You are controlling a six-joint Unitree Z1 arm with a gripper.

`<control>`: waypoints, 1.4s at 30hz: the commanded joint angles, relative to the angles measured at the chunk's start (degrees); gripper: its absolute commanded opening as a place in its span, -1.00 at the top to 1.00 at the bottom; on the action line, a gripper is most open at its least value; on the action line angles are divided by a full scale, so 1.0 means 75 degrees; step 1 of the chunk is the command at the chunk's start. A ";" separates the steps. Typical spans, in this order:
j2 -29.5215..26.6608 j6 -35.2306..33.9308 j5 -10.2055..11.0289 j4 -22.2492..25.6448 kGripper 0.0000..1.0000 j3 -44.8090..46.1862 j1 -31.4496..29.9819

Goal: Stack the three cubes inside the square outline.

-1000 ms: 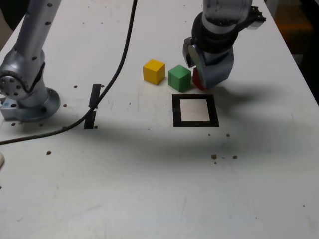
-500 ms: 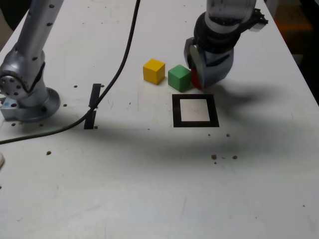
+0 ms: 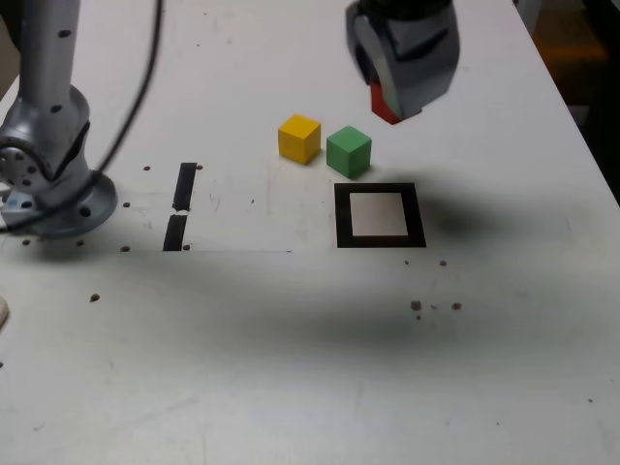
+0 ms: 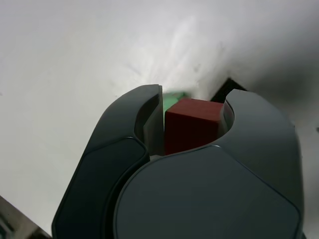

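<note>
White and lightly speckled, the counter [image 3: 291, 368] carries everything the task needs, and the square outline [image 3: 379, 215] of black tape holds nothing yet: only bare white surface shows inside it. The gripper [image 3: 387, 102] hangs above the counter, beyond the outline in the exterior view, its fingers [image 4: 149, 119] pressed against two opposite faces of the red cube [image 4: 192, 124], which is clear of the surface. The green cube [image 3: 349, 151] sits just beyond the outline's far edge, and the yellow cube [image 3: 298, 139] just beside it on the exterior view's left; neither touches the tape. Two short black tape strips [image 3: 181, 205] lie nearly end to end on that view's left, near the arm's base [image 3: 48, 189].

By my reading, the first pick is made and nothing is placed. Left to do: set the red cube inside the outline, then fetch the other two and build them on top, one at a time.
</note>
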 commanded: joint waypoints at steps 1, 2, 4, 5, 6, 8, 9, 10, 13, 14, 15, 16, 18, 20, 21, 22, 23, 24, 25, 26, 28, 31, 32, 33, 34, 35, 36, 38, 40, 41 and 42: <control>-0.0093 -0.0776 -0.0159 0.0352 0.62 -0.0080 -0.0251; -0.0078 -0.1211 -0.0203 0.0499 0.62 -0.0093 -0.0349; 0.0009 -0.2409 -0.0282 0.0825 0.62 -0.0124 -0.0607; 0.0057 -0.2976 -0.0309 0.0953 0.62 -0.0141 -0.0724; 0.0091 -0.3363 -0.0327 0.1040 0.62 -0.0151 -0.0799; 0.0202 -0.4480 -0.0401 0.1289 0.62 -0.0190 -0.1010; 0.0257 -0.4967 -0.0438 0.1389 0.62 -0.0212 -0.1095; 0.0350 -0.5671 -0.0496 0.1503 0.62 -0.0258 -0.1195; 0.0544 -0.6681 -0.0583 0.1611 0.62 -0.0368 -0.1272; 0.0617 -0.6970 -0.0611 0.1620 0.62 -0.0408 -0.1275; 0.0722 -0.7359 -0.0651 0.1629 0.62 -0.0460 -0.1276; 0.0823 -0.7748 -0.0694 0.1632 0.62 -0.0502 -0.1276; 0.0952 -0.8300 -0.0742 0.1632 0.62 -0.0556 -0.1276; 0.1073 -0.8759 -0.0752 0.1640 0.62 -0.0624 -0.1276; 0.1115 -0.8882 -0.0750 0.1644 0.62 -0.0652 -0.1276; 0.1181 -0.9037 -0.0744 0.1661 0.62 -0.0700 -0.1276; 0.1276 -0.9190 -0.0733 0.1702 0.62 -0.0771 -0.1276; 0.1376 -0.9293 -0.0729 0.1754 0.62 -0.0847 -0.1272; 0.1450 -0.9346 -0.0749 0.1797 0.62 -0.0898 -0.1262; 0.1524 -0.9385 -0.0788 0.1846 0.62 -0.0948 -0.1243; 0.1670 -0.9439 -0.0905 0.1978 0.62 -0.1071 -0.1191; 0.2029 -0.9467 -0.1122 0.2288 0.62 -0.1473 -0.1056; 0.2116 -0.9470 -0.1130 0.2341 0.62 -0.1578 -0.1032; 0.2201 -0.9474 -0.1131 0.2380 0.62 -0.1672 -0.1006; 0.2290 -0.9477 -0.1130 0.2411 0.62 -0.1758 -0.0978; 0.2379 -0.9481 -0.1126 0.2443 0.62 -0.1844 -0.0952; 0.2441 -0.9483 -0.1124 0.2473 0.62 -0.1903 -0.0936; 0.2616 -0.9489 -0.1127 0.2561 0.62 -0.2064 -0.0890; 0.2804 -0.9490 -0.1190 0.2654 0.62 -0.2225 -0.0848; 0.2875 -0.9490 -0.1232 0.2680 0.62 -0.2281 -0.0834; 0.2933 -0.9490 -0.1275 0.2687 0.62 -0.2320 -0.0821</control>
